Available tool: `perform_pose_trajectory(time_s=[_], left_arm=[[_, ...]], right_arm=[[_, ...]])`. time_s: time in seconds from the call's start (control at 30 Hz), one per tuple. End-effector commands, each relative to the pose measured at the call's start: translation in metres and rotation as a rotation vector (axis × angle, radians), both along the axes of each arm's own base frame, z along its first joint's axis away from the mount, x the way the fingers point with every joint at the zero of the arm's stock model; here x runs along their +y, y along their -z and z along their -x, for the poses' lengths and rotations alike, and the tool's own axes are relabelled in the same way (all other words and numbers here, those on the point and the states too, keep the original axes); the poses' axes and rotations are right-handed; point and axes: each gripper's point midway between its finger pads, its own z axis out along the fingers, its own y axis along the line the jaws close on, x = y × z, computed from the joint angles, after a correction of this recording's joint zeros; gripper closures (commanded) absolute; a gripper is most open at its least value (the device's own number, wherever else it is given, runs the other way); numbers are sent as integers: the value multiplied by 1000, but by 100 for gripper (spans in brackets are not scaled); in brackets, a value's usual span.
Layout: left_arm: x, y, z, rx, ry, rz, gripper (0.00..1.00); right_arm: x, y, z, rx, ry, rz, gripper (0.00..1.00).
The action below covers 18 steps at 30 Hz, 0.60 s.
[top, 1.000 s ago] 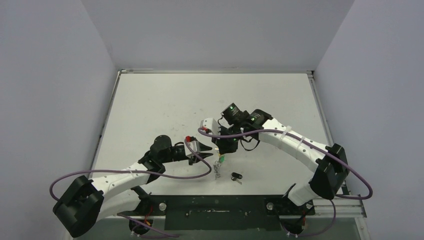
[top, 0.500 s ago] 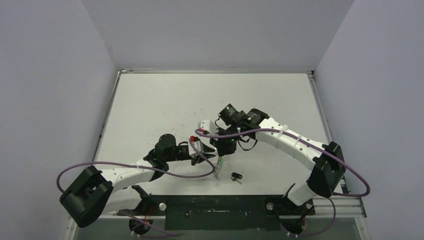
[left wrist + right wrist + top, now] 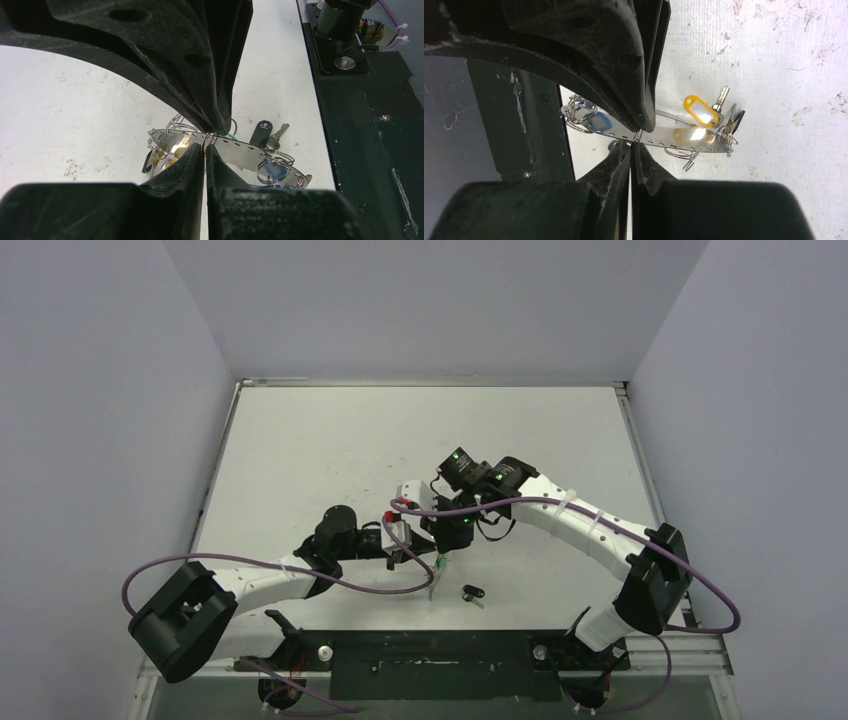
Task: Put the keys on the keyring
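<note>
Silvery perforated metal strip, the keyring (image 3: 664,136), is held between the two arms over the white table (image 3: 330,440), near its front edge. Small wire split rings (image 3: 270,167) hang from holes along the strip.

Left gripper (image 3: 205,146): the black fingers are almost together, with a thin gap showing. Their tips meet at the strip's edge, pinching the keyring about midway along its length.

Right gripper (image 3: 636,136): also almost closed, its tips clamped on the same strip at a small wire ring, approaching from the opposite side. In the overhead view the two grippers come nearly nose to nose, and the keyring dangles just below the point where they meet.

Keys on the strip: a yellow-tagged key (image 3: 700,111) with a clear window in its plastic head hangs toward one end, its metal blade pointing away from the strip. A blue tag (image 3: 273,171) sits inside a split ring toward the other end. Other small pieces hang beside the yellow tag, too tangled to tell apart.

Loose key: a black-headed key (image 3: 260,134) lies flat on the table, apart from the keyring and close to the black base plate (image 3: 370,125) at the table's near edge.
</note>
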Motion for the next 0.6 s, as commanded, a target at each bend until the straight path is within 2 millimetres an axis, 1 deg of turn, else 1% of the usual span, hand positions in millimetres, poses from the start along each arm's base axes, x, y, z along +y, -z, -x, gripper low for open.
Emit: perform_pose_trajectory(time_s=[0.0,0.07,0.13,0.2,0.3,0.47,0.57], left_arm=[[-14,-29,0,-65,48,67,95],[-15,-32,3,-75,66,73,92],[-16,-33,6,-87,77,77,85],[-15,-32,7,-93,77,78,84],[-14,-31,9,-95,81,78,84],[-15,-30,13,-97,87,86,90],[-14,-30,13,-103,81,103,92]], right_arm=[[13,-14,-3,-23,-26,-47,100],[12,-13,-3,-22,-25,-43,100],[12,-12,-3,-23,-24,-42,100],[12,-12,-3,-25,-24,-41,100],[12,-10,-5,-31,-18,-40,100],[14,-8,-4,-21,-15,-60,100],[14,-7,-4,-20,-9,-77,100]])
